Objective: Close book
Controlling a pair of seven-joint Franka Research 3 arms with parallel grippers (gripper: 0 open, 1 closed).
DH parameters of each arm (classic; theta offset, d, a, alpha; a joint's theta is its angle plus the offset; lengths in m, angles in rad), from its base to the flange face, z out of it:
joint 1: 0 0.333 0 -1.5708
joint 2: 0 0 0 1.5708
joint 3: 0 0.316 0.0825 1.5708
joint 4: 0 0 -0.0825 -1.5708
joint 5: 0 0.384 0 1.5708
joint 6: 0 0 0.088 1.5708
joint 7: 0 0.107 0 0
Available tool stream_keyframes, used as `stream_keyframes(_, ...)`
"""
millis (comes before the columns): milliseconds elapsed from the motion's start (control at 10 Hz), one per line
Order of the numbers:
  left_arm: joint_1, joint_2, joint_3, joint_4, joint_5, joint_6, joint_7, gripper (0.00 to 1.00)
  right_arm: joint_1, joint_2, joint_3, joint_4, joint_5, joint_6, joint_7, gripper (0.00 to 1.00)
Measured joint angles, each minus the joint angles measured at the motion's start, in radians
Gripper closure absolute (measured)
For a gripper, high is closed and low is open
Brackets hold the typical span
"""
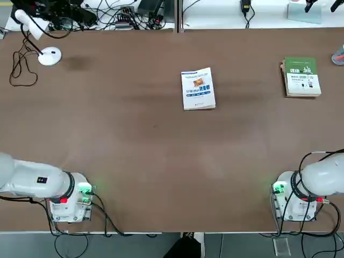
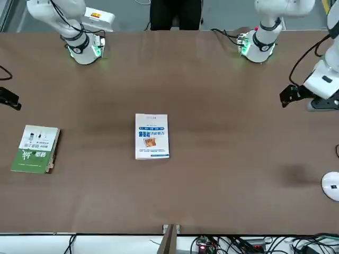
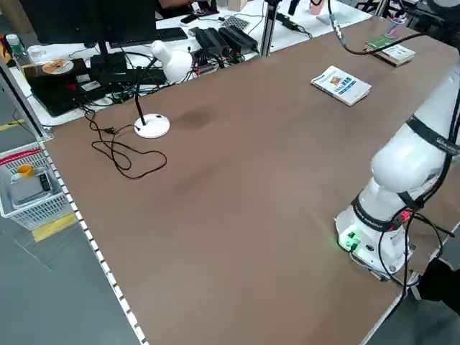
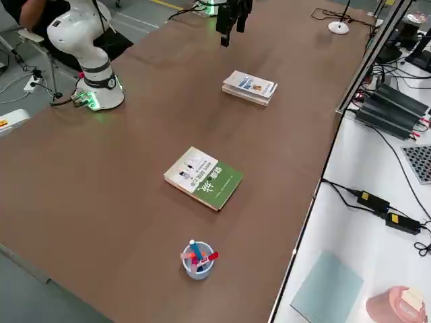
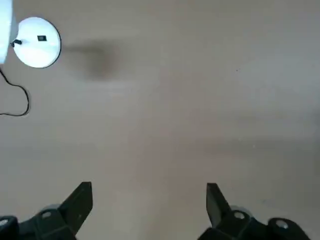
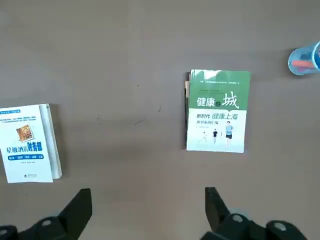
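The book lies flat and shut at the table's middle, its white and light-blue cover facing up with blue title text and a small orange picture. Both arms are held high, away from it. My right gripper is open with nothing between its fingers; its view looks down on the book from well above. My left gripper is also open and holds nothing, hanging over bare brown table on the left side.
A green-and-white book lies shut at the far right. Beyond it stands a small blue cup of pens. A white lamp base with a black cord sits at the far left. Cables and gear line the back edge.
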Motion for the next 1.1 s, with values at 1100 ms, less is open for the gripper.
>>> stream_keyframes(1100, 0.005, -0.047, 0.039, 0.044, -0.006, -0.153, 0.108, 0.00, 0.001, -0.033, 0.018, -0.069, 0.000, 0.045, 0.042, 0.00)
